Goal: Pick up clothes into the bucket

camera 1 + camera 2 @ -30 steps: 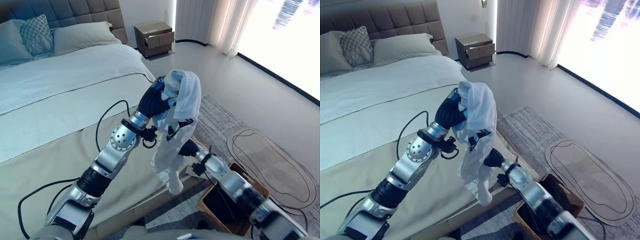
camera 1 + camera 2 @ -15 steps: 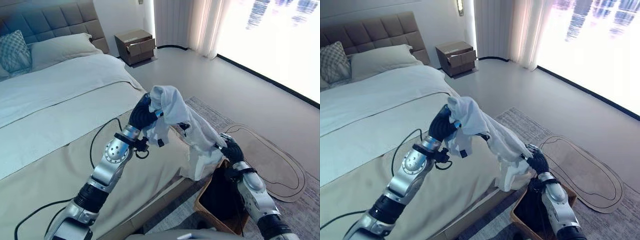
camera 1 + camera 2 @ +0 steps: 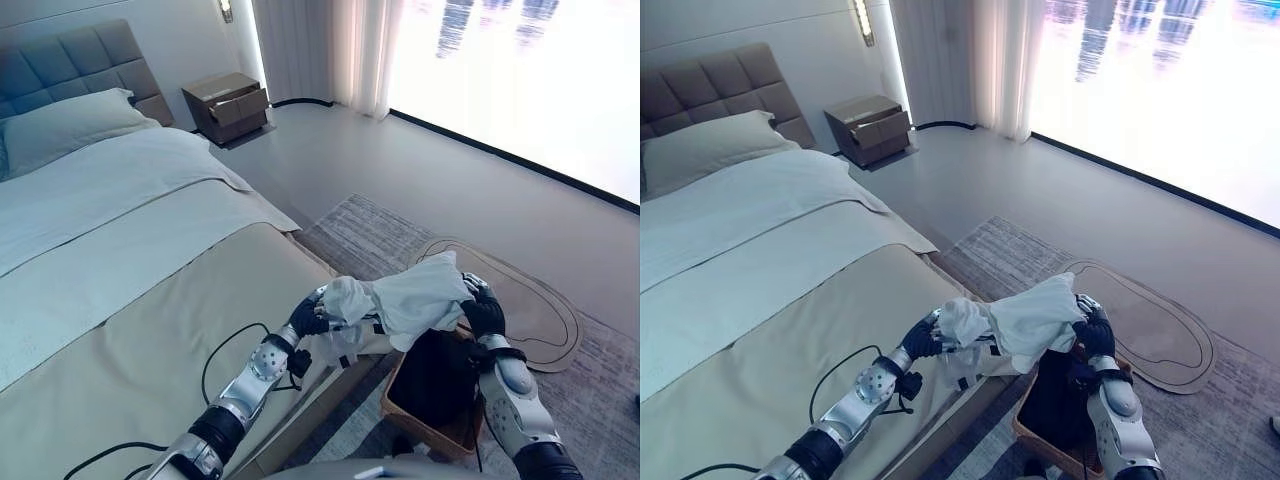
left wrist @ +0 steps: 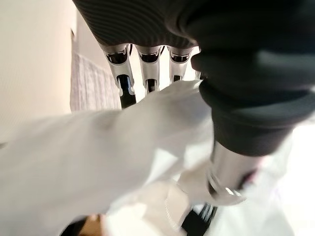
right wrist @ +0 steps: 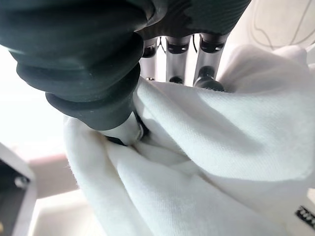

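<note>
Left hand [image 3: 312,318] and right hand [image 3: 486,316] both clench, arms extended forward.

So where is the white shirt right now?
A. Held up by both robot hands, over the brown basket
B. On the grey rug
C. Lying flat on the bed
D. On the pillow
A: the white cloth garment is gripped by the left hand and the right hand, bunched above the brown woven basket beside the bed.

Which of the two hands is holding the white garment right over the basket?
The right hand: it grips the white garment above the basket; the left hand is beside the bed.
</note>
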Available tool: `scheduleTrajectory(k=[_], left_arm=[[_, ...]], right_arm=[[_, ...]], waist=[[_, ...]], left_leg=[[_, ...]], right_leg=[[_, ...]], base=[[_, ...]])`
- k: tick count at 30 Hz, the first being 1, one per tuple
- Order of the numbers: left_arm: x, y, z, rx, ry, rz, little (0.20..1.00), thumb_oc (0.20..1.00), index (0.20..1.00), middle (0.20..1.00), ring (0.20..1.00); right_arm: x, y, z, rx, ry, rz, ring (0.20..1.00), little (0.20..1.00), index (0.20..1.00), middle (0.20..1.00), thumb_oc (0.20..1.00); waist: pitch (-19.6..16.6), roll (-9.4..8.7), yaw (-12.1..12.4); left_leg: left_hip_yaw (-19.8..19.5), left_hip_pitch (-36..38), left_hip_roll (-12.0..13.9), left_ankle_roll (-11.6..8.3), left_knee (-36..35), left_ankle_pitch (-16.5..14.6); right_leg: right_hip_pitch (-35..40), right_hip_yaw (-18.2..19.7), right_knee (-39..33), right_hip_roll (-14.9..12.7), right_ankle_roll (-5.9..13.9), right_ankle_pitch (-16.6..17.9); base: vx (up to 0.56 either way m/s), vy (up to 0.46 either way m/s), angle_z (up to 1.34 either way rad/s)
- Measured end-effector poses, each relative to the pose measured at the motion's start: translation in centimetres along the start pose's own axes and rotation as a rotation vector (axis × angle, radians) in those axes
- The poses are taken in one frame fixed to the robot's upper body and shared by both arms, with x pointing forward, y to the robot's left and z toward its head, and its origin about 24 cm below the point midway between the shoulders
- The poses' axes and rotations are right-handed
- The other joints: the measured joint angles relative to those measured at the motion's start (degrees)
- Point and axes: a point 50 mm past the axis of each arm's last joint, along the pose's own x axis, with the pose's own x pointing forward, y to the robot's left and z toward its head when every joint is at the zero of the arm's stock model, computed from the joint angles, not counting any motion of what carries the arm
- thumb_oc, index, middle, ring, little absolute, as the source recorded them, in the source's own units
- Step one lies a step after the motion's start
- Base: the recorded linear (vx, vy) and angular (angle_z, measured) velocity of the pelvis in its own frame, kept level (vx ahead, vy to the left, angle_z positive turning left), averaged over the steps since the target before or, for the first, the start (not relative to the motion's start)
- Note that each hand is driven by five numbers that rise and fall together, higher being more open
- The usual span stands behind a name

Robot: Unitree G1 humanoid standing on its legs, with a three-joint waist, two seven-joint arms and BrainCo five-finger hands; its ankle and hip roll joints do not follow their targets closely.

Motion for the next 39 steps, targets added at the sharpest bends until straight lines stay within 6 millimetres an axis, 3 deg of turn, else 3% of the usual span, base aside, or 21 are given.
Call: scheduleTrajectory(k=[6,9,11,13,15,17,22,24,25,26,27,28,29,30,31,32,33,34,35,37,39], left_arm=[[-0.1,-0.4,-0.2,0.002,0.009,-0.063,1.0,1.0,1.0,1.0,1.0],[-0.9,0.5,-1.0,-0.011,0.039,-0.115,1.0,1.0,1.0,1.0,1.0],[-1.9,1.6,-2.0,-0.064,0.076,-0.102,1.0,1.0,1.0,1.0,1.0],[-2.2,1.9,-2.8,-0.164,0.1,-0.078,1.0,1.0,1.0,1.0,1.0],[-2.3,1.9,-2.9,-0.226,0.096,-0.081,1.0,1.0,1.0,1.0,1.0],[-3.8,2.8,-3.8,-0.38,0.092,-0.04,1.0,1.0,1.0,1.0,1.0],[-5.2,4.5,-4.1,-0.377,0.101,-0.008,1.0,1.0,1.0,1.0,1.0],[-5.9,5.3,-4.5,-0.417,0.096,0.044,1.0,1.0,1.0,1.0,1.0],[-6.3,5.4,-4.7,-0.437,0.098,0.064,1.0,1.0,1.0,1.0,1.0],[-6.9,5.8,-5.0,-0.465,0.098,0.098,1.0,1.0,1.0,1.0,1.0],[-7.0,6.0,-5.1,-0.467,0.098,0.109,1.0,1.0,1.0,1.0,1.0],[-7.5,6.2,-5.4,-0.482,0.103,0.134,1.0,1.0,1.0,1.0,1.0],[-7.7,6.2,-5.5,-0.494,0.101,0.149,1.0,1.0,1.0,1.0,1.0],[-8.3,6.1,-5.7,-0.502,0.104,0.162,1.0,1.0,1.0,1.0,1.0],[-8.7,6.2,-5.8,-0.506,0.105,0.172,1.0,1.0,1.0,1.0,1.0],[-8.9,6.2,-5.9,-0.506,0.108,0.179,1.0,1.0,1.0,1.0,1.0],[-9.5,6.5,-6.1,-0.499,0.117,0.206,1.0,1.0,1.0,1.0,1.0],[-9.8,6.9,-6.1,-0.484,0.122,0.214,1.0,1.0,1.0,1.0,1.0],[-9.8,7.2,-6.0,-0.467,0.126,0.231,1.0,1.0,1.0,1.0,1.0],[-9.0,5.9,-5.4,-0.494,0.075,0.258,1.0,1.0,1.0,1.0,1.0],[-8.3,5.1,-4.8,-0.523,0.033,0.27,1.0,1.0,1.0,1.0,1.0]], right_arm=[[-1.2,-1.5,0.0,0.0,0.005,-0.046,0.2,0.2,0.2,0.2,0.2],[-1.1,-2.1,0.3,-0.032,0.008,-0.036,0.2,0.2,0.2,0.2,0.2],[-0.8,-2.2,0.7,-0.042,-0.001,-0.028,0.2,0.2,0.2,0.2,0.2],[-0.3,-2.9,1.8,-0.079,-0.025,-0.019,0.2,0.2,0.2,0.2,0.2],[-0.2,-3.5,2.3,-0.082,-0.043,-0.041,0.2,0.2,0.2,0.2,0.2],[0.6,-2.8,2.7,-0.047,-0.077,-0.039,0.2,0.2,0.2,0.2,0.2],[1.0,-1.8,2.3,0.007,-0.084,-0.068,0.2,0.2,0.2,0.2,0.2],[1.5,-1.2,2.4,0.023,-0.093,-0.075,0.2,0.2,0.2,0.2,0.2],[1.9,-0.8,2.4,0.029,-0.098,-0.073,0.2,0.2,0.2,0.2,0.2],[2.5,-0.3,2.8,0.04,-0.113,-0.074,0.2,0.2,0.2,0.2,0.2],[2.6,-0.3,2.8,0.042,-0.116,-0.075,0.2,0.2,0.2,0.2,0.2],[2.6,-0.3,2.6,0.035,-0.104,-0.081,0.2,0.2,0.2,0.2,0.2],[2.7,-0.3,2.4,0.026,-0.095,-0.087,0.2,0.2,0.2,0.2,0.2],[2.8,-0.4,2.3,0.009,-0.088,-0.097,0.2,0.2,0.2,0.2,0.2],[2.9,-0.3,2.3,0.004,-0.088,-0.098,0.2,0.2,0.2,0.2,0.2],[2.9,-0.3,2.3,-0.004,-0.088,-0.101,0.2,0.2,0.2,0.2,0.2],[3.2,0.3,2.4,-0.023,-0.091,-0.088,0.2,0.2,0.2,0.2,0.2],[3.3,0.7,2.4,-0.025,-0.092,-0.078,0.2,0.2,0.2,0.2,0.2],[3.5,1.2,2.4,-0.038,-0.089,-0.063,0.2,0.2,0.2,0.2,0.2],[3.5,0.8,2.5,-0.073,-0.082,-0.083,0.2,0.2,0.2,0.2,0.2],[3.6,0.5,2.8,-0.089,-0.091,-0.091,0.2,0.2,0.2,0.2,0.2]], waist=[[2.1,1.98,-0.4],[3.4,2.72,-0.3],[4.5,1.88,0.2],[4.7,1.71,-0.2],[5.0,1.59,-0.5],[5.6,0.15,-0.2],[6.0,-2.25,-0.2],[6.4,-2.63,1.5],[6.4,-2.62,1.8],[6.8,-2.45,3.4],[7.0,-2.71,4.3],[7.2,-2.69,4.8],[7.2,-2.63,5.1],[7.4,-2.06,6.4],[7.5,-2.03,7.2],[7.4,-2.22,7.8],[6.8,-3.87,9.1],[6.8,-4.91,9.4],[7.1,-5.6,9.2],[7.0,-3.06,9.2],[6.7,-1.83,9.0]], left_leg=[[-1.1,-0.1,-0.3,0.18,0.0,0.0],[-1.0,-0.8,1.2,-0.2,1.5,-0.3],[-1.8,-1.8,1.3,-0.17,5.0,-1.9],[-5.3,-4.0,-0.4,-0.08,8.5,-4.3],[-6.0,-3.7,-1.2,0.0,7.8,-4.8],[-7.3,-2.2,-4.4,2.43,5.5,-5.8],[-5.2,-1.8,-6.7,3.6,6.3,-5.8],[-2.3,-1.0,-7.2,4.68,7.4,-6.8],[-1.0,-1.0,-7.0,5.29,8.1,-7.2],[2.3,-0.2,-5.8,5.58,8.3,-7.5],[3.4,0.1,-5.8,5.56,8.4,-7.5],[5.1,0.8,-5.1,5.3,8.5,-6.9],[6.1,1.2,-4.5,5.09,8.2,-6.5],[7.6,1.7,-3.6,5.23,8.1,-6.5],[8.0,1.9,-3.4,5.57,7.9,-6.7],[8.3,1.9,-3.2,5.57,7.7,-6.7],[8.6,1.9,-4.2,5.45,7.0,-6.8],[8.5,1.9,-4.4,4.62,7.0,-6.3],[8.5,2.0,-4.3,2.97,7.0,-5.7],[6.7,1.3,-1.4,3.52,6.5,-4.8],[5.7,0.8,0.0,3.72,6.5,-4.7]], right_leg=[[0.7,-0.7,-0.4,-0.6,0.71,0.0],[0.1,0.5,-0.7,1.2,0.22,-0.3],[-0.1,1.5,-0.4,2.3,-0.81,-0.6],[-0.5,2.0,-0.7,1.7,-1.66,0.0],[-0.9,2.4,-0.7,1.2,-1.45,0.7],[-3.1,6.0,0.6,-0.6,-1.17,0.6],[-6.1,7.7,4.7,-2.6,0.25,1.4],[-8.5,7.9,8.1,-2.4,0.09,3.3],[-9.7,7.5,9.0,-2.1,-0.13,4.6],[-10.7,2.9,8.5,-1.9,-1.47,7.6],[-10.2,0.7,7.6,-2.4,-1.96,7.9],[-9.9,-5.6,12.5,-4.2,-4.31,1.4],[-10.3,-7.4,16.1,-5.0,-4.37,-0.2],[-11.2,-9.3,22.6,-7.8,-3.1,-2.3],[-11.0,-9.5,23.9,-9.3,-2.31,-3.0],[-10.3,-9.6,23.6,-10.9,-1.35,-3.6],[-7.5,-10.2,17.6,-13.4,0.34,-2.6],[-6.4,-9.9,15.3,-13.9,0.86,-1.2],[-4.1,-10.4,12.0,-13.1,4.13,-1.6],[-2.6,-10.6,7.9,-8.9,3.46,-0.2],[-2.6,-10.7,7.0,-7.2,3.08,0.0]], base=[[-0.05,-0.082,0.06],[-0.12,-0.146,-0.08],[-0.1,-0.046,-0.25],[-0.04,0.023,-0.24],[0.0,0.154,-0.21],[0.03,0.19,-0.59],[0.0,0.163,-0.24],[-0.05,0.101,-0.72],[-0.03,-0.002,-1.04],[-0.02,-0.034,-0.95],[-0.03,-0.093,-0.79],[-0.02,-0.112,-0.31],[-0.01,-0.129,-0.45],[0.01,-0.13,-0.52],[0.01,-0.098,-0.53],[0.01,-0.109,-0.49],[0.03,-0.111,-0.47],[0.03,-0.232,-0.41],[0.03,-0.184,-0.15],[0.0,-0.162,-0.11],[-0.03,-0.153,-0.12]])
